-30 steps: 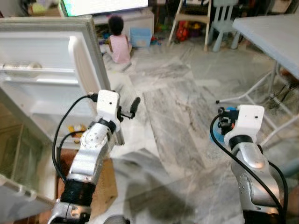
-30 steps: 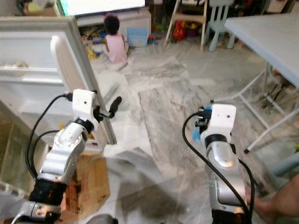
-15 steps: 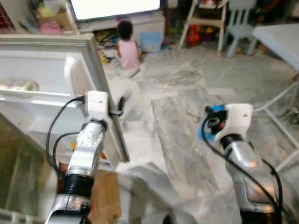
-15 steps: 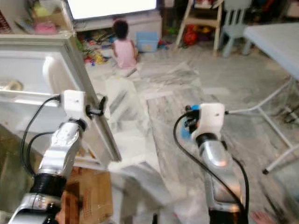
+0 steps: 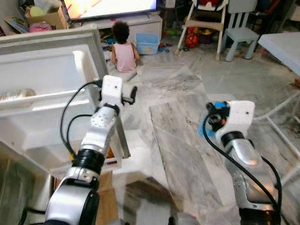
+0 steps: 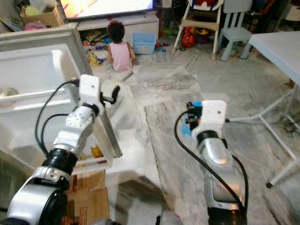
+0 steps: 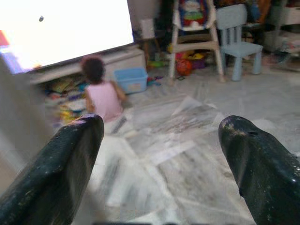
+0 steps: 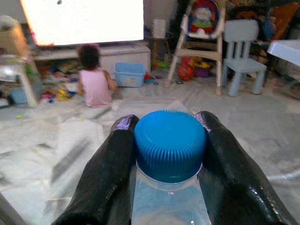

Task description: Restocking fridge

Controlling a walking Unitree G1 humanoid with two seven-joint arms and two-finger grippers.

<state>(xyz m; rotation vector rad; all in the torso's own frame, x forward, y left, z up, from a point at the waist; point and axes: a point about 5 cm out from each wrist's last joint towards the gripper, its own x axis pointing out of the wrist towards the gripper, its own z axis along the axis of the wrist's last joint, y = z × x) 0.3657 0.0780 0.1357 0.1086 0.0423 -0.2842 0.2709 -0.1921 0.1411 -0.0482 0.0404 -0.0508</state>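
Observation:
The white fridge door (image 5: 47,75) stands open on my left, with a clear bottle (image 5: 16,95) lying on its inner shelf. My left gripper (image 5: 127,96) is raised at the door's outer edge (image 5: 117,126). In the left wrist view its fingers (image 7: 70,159) are spread wide with nothing between them, so it is open, and the grey door edge is blurred beside one finger. My right gripper (image 8: 164,120) is held out over the marble floor, shut on a clear bottle with a blue cap (image 8: 169,143). The blue cap (image 5: 216,109) also peeks out past the white wrist.
A person sits on the floor (image 5: 124,49) before a bright screen, beside a blue bin (image 5: 147,43). A high chair (image 5: 204,18) and a pale blue chair (image 5: 239,28) stand at the back. A white folding table (image 5: 286,44) is at right. A cardboard box (image 5: 105,197) lies below the door.
The camera has swung, so the whole scene shifted. My left gripper has come closer to the door's edge and sits about as high as before. The right gripper still holds the bottle.

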